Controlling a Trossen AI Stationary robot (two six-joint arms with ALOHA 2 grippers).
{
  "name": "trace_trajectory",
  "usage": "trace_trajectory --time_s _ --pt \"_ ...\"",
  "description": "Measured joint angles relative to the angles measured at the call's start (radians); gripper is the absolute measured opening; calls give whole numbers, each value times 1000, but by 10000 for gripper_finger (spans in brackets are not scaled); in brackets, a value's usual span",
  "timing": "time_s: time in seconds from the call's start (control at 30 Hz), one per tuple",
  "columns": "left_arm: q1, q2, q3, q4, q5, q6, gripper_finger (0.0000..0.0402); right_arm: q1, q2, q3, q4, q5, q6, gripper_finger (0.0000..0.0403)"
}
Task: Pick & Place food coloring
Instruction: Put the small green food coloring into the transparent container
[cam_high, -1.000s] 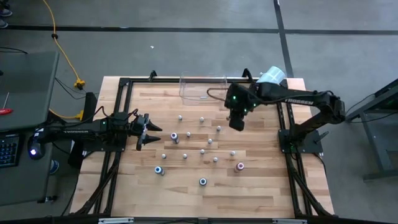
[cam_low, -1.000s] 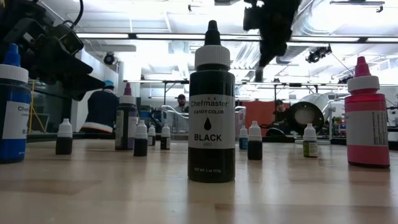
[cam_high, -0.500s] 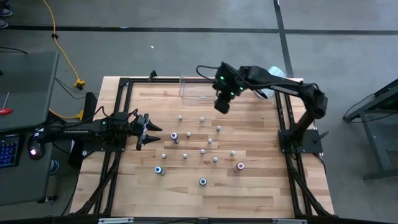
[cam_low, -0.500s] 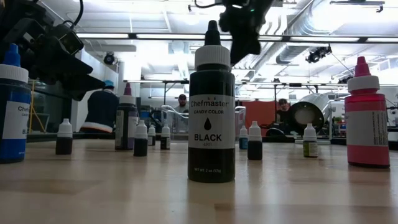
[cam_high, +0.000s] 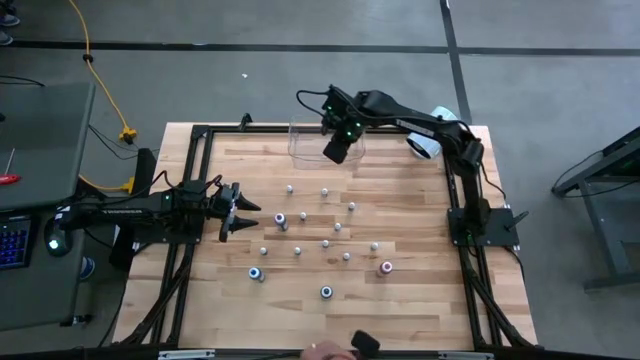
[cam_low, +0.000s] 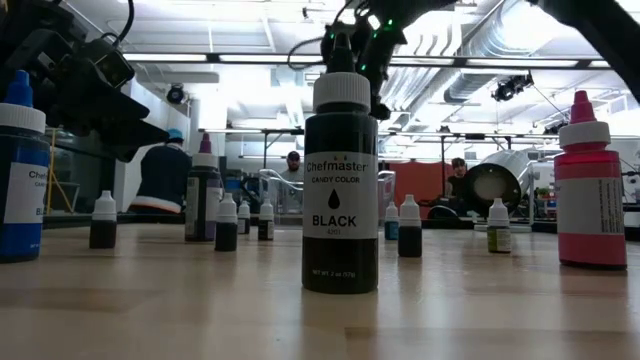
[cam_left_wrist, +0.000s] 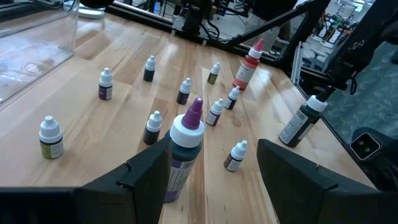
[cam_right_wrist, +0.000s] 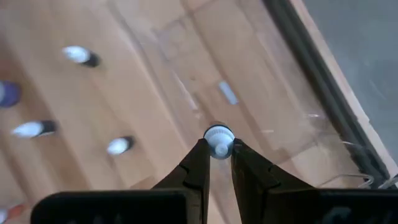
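The right hand (cam_right_wrist: 216, 163) has its two fingers pinched on a small white-capped dropper bottle (cam_right_wrist: 218, 140) and hangs with it above the clear plastic bin (cam_high: 310, 142) at the far edge of the worktop (cam_high: 400, 310). The left hand (cam_high: 238, 211) waits low near the worktop's left side with its fingers spread apart and nothing between them, a purple-capped bottle (cam_left_wrist: 184, 152) standing just in front of it. The other small bottles (cam_high: 326, 244) stand scattered over the middle of the worktop, with a tall black bottle (cam_low: 340, 175) nearest the low camera.
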Motion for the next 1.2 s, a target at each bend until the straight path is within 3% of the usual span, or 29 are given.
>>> trace_trajectory --time_s 0.57,0.83,1.2 --pt "0 0 0 0 0 0 234 -52 44 -23 -33 146 159 42" --pt "0 0 0 0 0 0 234 -52 41 -174 89 141 200 42" --pt "0 0 0 0 0 0 234 -49 37 -281 217 113 271 42"
